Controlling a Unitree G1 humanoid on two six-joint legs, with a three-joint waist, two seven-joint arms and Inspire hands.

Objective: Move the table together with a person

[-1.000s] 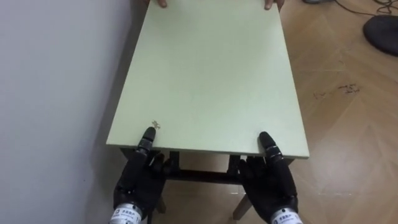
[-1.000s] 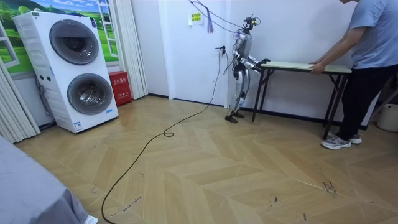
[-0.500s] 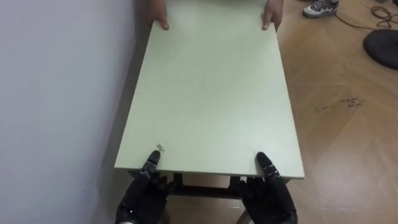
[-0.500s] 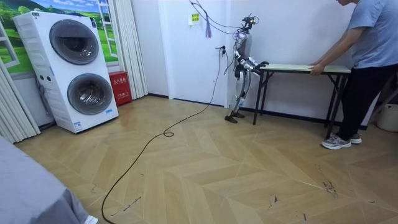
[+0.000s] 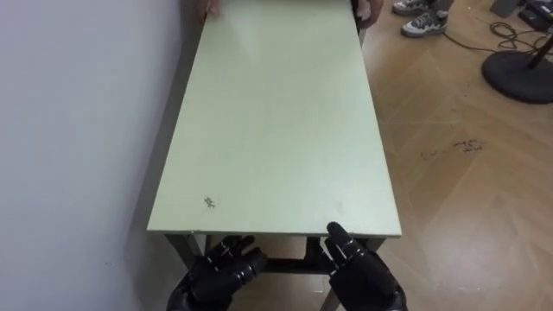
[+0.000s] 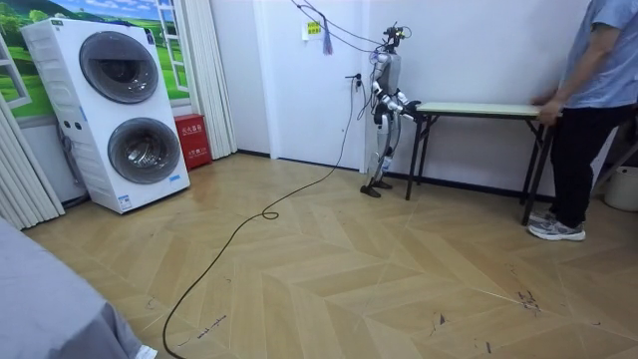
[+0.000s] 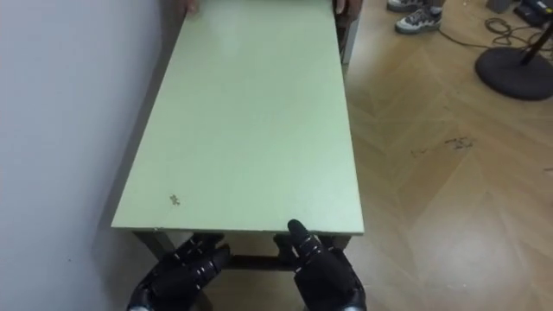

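The pale green table point(image 5: 276, 130) stands lengthwise along the wall, and its near edge is just ahead of me. My left hand point(image 5: 220, 269) hangs below that edge with its fingers loosely spread, clear of the tabletop. My right hand point(image 5: 359, 269) is beside it, also below the edge, fingers relaxed and thumb pointing up close to the rim. At the far end a person's hands point(image 5: 363, 10) rest on the table. In the room view I stand at the table's point(image 6: 478, 108) left end and the person point(image 6: 588, 100) at its right end.
A white wall point(image 5: 78, 130) runs tight along the table's left side. Wood floor lies open to the right, with a dark round stand base point(image 5: 518, 73) and cables at the far right. A stacked washer and dryer point(image 6: 130, 110) stand across the room.
Both my hands have let go of the table's near edge, dropped below it and uncurled. The person has stood straighter and shifted toward the room view's right.
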